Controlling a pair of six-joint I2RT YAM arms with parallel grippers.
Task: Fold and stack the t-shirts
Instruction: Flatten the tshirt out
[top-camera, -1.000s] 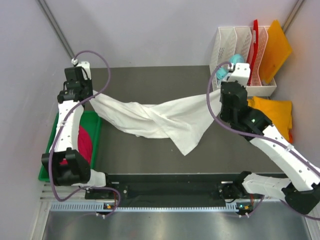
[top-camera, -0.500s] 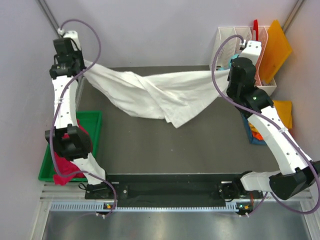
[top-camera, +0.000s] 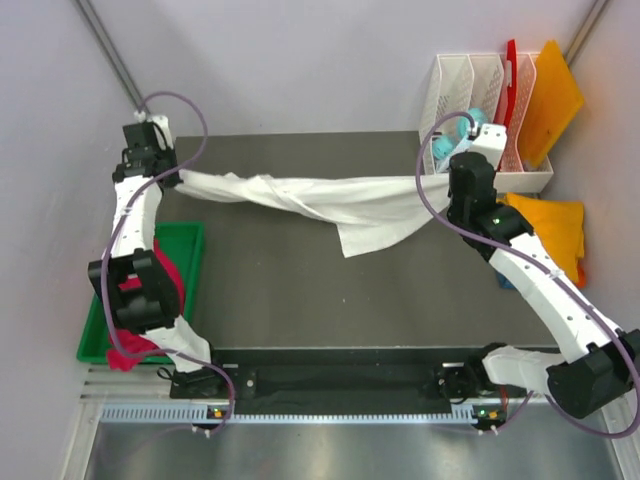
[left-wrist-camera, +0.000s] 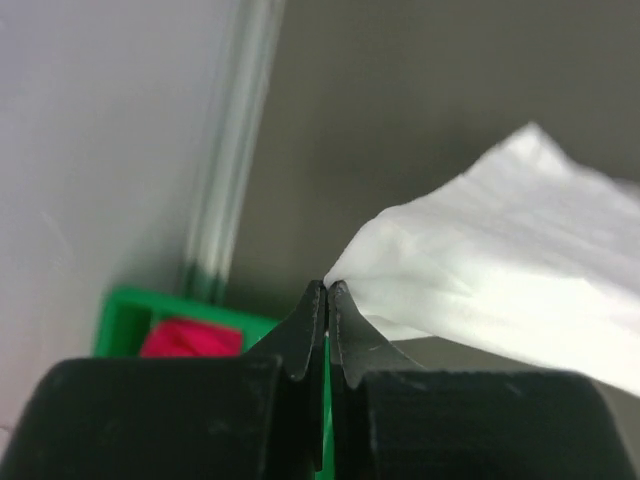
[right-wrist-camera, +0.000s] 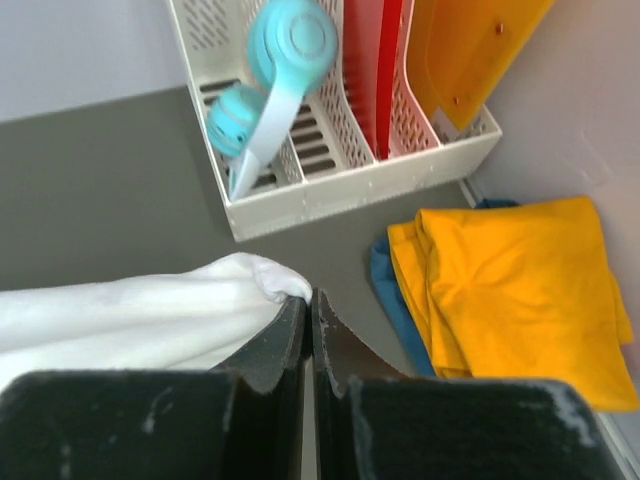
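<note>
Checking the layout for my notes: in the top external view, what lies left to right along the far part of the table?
In order: left end effector → white t-shirt, stretched between both arms → right end effector → yellow-orange t-shirt.

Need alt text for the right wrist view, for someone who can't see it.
The right gripper pinches an edge of the white t-shirt. Behind stands a white file rack holding teal headphones; a folded yellow-orange shirt lies beside it.
</note>
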